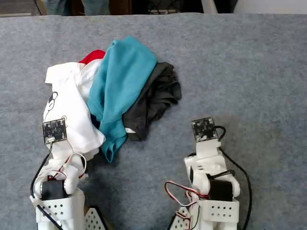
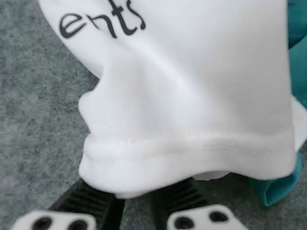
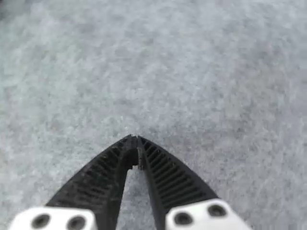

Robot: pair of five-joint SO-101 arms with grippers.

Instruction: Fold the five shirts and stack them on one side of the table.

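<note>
There's the left gripper, tips buried under the white shirt hem so its grip can't be told, though it's closed; right gripper hangs pinched closed over bare desk.

The shirt pile lies on the counter's left half, its near edge over the left gripper. The right gripper is well apart, rightward.

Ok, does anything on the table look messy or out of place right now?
Yes, nothing is folded: the teal shirt sprawls crumpled over the white shirt and the dark grey shirt, with a red shirt poking out from under them.
</note>
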